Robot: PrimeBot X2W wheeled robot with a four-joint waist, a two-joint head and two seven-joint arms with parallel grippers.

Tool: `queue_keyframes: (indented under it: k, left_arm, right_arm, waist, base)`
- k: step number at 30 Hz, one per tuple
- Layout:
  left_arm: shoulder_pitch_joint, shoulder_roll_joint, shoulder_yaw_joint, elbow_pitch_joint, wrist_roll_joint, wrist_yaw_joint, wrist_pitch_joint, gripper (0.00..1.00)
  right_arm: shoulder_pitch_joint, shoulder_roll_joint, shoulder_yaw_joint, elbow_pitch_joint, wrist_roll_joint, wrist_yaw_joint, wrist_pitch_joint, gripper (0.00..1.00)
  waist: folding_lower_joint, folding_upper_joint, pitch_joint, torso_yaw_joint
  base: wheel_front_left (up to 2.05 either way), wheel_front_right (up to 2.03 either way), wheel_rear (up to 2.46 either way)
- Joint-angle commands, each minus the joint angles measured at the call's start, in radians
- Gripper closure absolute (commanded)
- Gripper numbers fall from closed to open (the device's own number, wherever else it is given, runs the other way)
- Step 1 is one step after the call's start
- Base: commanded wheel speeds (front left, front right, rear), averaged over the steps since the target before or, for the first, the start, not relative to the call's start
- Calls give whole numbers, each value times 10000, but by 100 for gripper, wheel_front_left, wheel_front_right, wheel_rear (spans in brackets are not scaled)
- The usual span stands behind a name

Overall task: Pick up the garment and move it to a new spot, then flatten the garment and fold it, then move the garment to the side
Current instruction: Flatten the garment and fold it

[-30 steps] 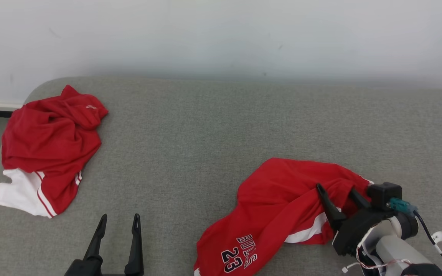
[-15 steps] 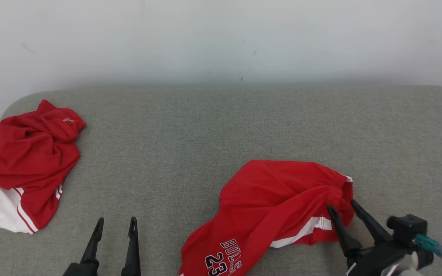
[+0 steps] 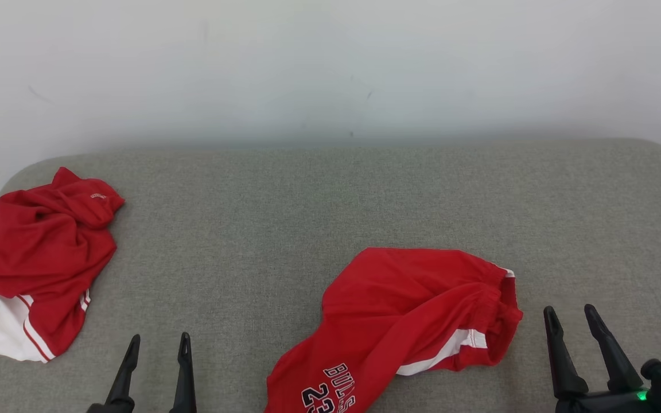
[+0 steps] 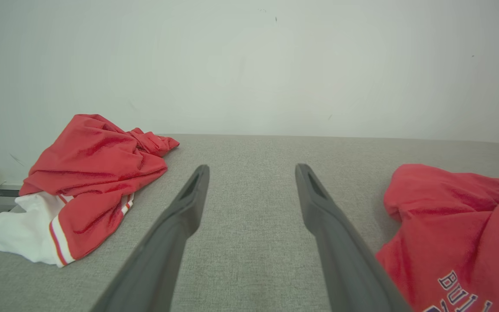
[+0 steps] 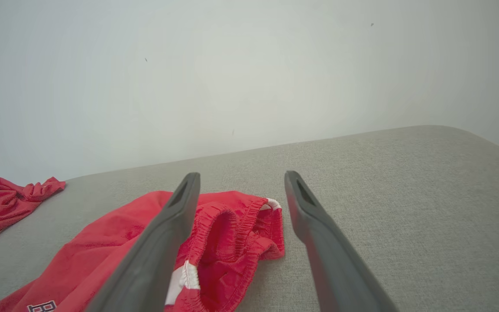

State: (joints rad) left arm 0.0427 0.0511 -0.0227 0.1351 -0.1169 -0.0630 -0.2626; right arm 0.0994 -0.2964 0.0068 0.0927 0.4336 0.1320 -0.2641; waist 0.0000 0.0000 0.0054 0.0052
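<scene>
You're holding the left gripper (image 3: 159,338) and right gripper (image 3: 569,311) spread wide and empty either side of the shorts (image 3: 405,310) lying crumpled on the couch (image 3: 307,218), so you're wanting a waistband (image 5: 243,225) corner in each, pulling apart evenly to flatten

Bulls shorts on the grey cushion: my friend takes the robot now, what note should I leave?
Open and empty: left gripper over bare cushion; right gripper just right of the Bulls shorts, not touching.
Shorts: crumpled at middle-right. A second red garment lies bunched at far left.
Done: shorts set down; right gripper has drawn back off them.
Left: flatten, fold, move aside.
</scene>
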Motion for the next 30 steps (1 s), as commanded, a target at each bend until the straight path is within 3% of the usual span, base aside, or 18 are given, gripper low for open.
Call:
queue_keyframes:
  k: [1, 8, 13, 22, 30]
  left_arm:
    - [180, -13, 66, -88, 64, -14, -33, 0]
    - [317, 13, 337, -115, 306, 77, -32, 0]
    - [540, 10, 230, 56, 331, -91, -32, 0]
    - [772, 87, -1262, 1319, 367, -601, -34, 0]
    - [911, 172, -2736, 2145, 166, -662, -32, 0]
  right_arm:
    - [292, 246, -208, -256, -218, -28, -2, 0]
    - [829, 810, -629, -726, -566, -28, -1, 0]
    - [869, 899, -595, -744, -590, -28, -1, 0]
    - [718, 826, -503, -671, -489, -28, -1, 0]
    - [591, 820, -513, -637, -464, -28, -1, 0]
  waist:
    - [0, 0, -60, 19]
    - [0, 0, -129, 43]
    - [0, 0, -131, 23]
    - [0, 0, 9, 68]
    - [0, 0, 227, 109]
  base:
    - [0, 0, 0]
    - [0, 0, 0]
    - [0, 0, 0]
    - [0, 0, 0]
    - [0, 0, 0]
